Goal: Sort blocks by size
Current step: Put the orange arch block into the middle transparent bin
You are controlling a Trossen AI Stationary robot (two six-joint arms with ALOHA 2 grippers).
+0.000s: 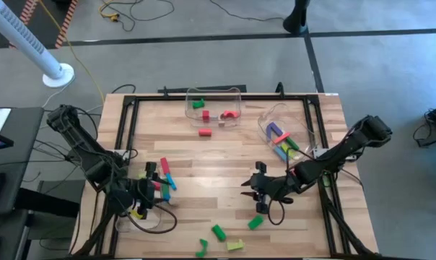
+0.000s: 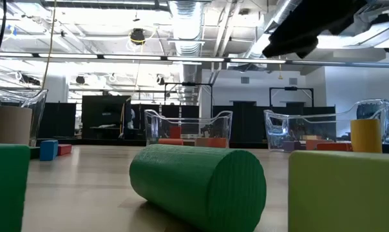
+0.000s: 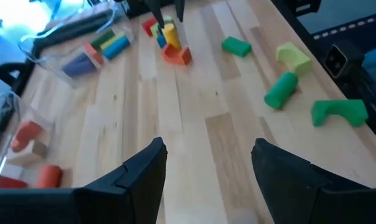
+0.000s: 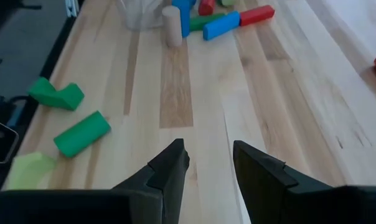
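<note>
Partway through, I'd say, with plenty left to do. Starting on the left side of the light wooden tabletop: the left end effector is raised near the left edge, fingers spread wide with nothing between them, just bare wood showing in its wrist view. Right beside it there's a small loose cluster of blocks, including a red bar, a blue bar and a yellow piece down by a clear plastic bin that's hard to make out from above. None of that bunch looks sorted yet.

Moving toward the middle, the clear plastic bin at the back already has a few small pieces in it: a green block, a red arch and another small red one. A red cylinder lies on the wood just in front of that bin, not in it.

Along the front edge there are still stragglers: a green cylinder, a green arch, a pale yellow-green block and another green block.

Over to the right, the right end effector hovers over open wood near the centre, fingers about half apart and holding nothing. Farther right, the tipped clear bin at the back right holds longer bars, purple, blue, green and pink.

So two bins have stuff in them, small bits in one and long bars in the other, but I'd guess roughly half the blocks are still loose out on the wood.
</note>
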